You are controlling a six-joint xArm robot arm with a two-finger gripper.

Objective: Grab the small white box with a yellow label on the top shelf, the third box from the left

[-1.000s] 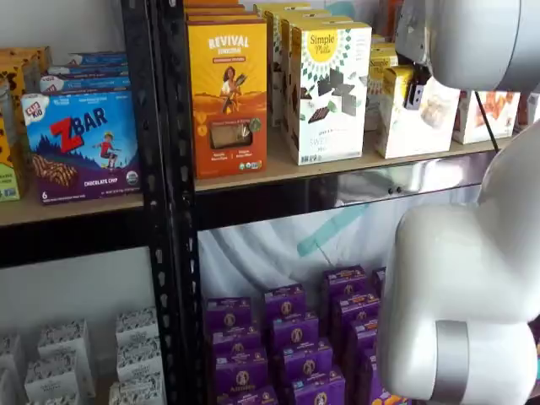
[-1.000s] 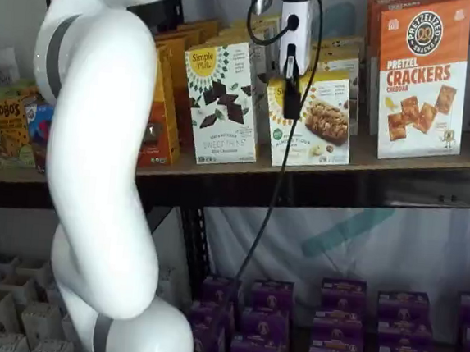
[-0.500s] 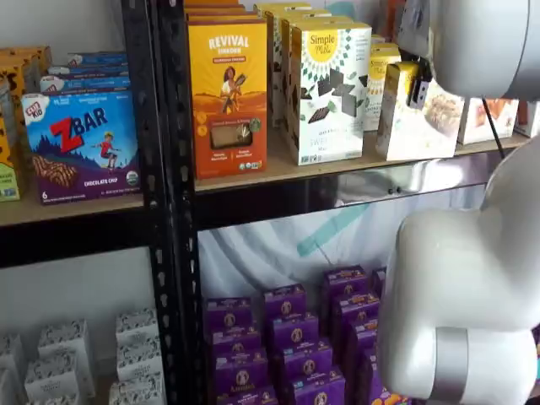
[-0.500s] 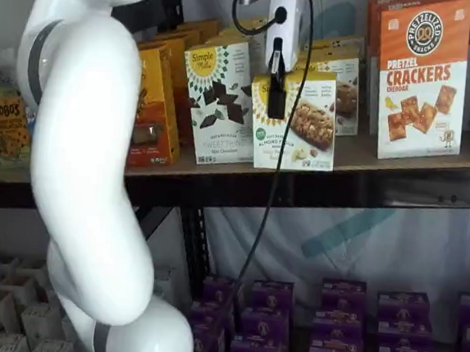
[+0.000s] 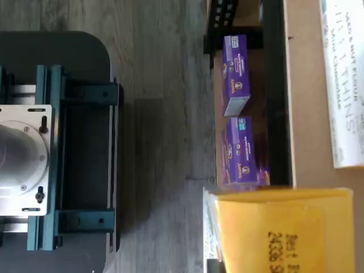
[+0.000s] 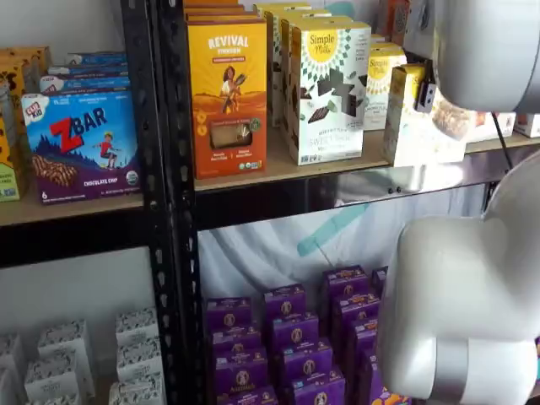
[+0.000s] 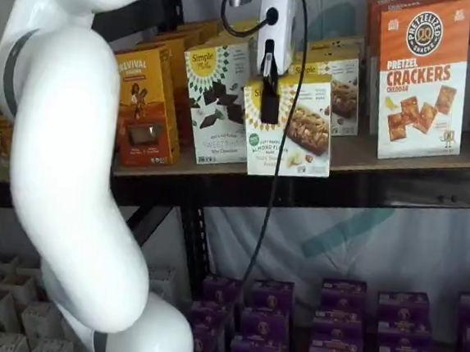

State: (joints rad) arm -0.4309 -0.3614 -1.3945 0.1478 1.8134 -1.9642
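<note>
The small white box (image 7: 292, 130) has a yellow round logo, a yellow top and a cookie picture. My gripper (image 7: 269, 105) is shut on its top and holds it out past the front rail of the top shelf (image 7: 401, 156), clear of the board. In a shelf view the box (image 6: 419, 126) hangs in front of the silver rail (image 6: 380, 184), with a black finger (image 6: 429, 96) on its side. The wrist view shows the box's yellow top (image 5: 284, 227) close up.
A taller white box with chocolate pieces (image 7: 218, 100) and an orange box (image 7: 142, 106) stand to the left, a cracker box (image 7: 421, 77) to the right. More small boxes (image 7: 336, 78) stand behind. Purple boxes (image 7: 337, 325) fill the floor level. My white arm (image 7: 79, 171) stands at the left.
The gripper has drawn the small white box forward and leftward off the top shelf, from its row to out past the front rail. The arm has swung with it.
</note>
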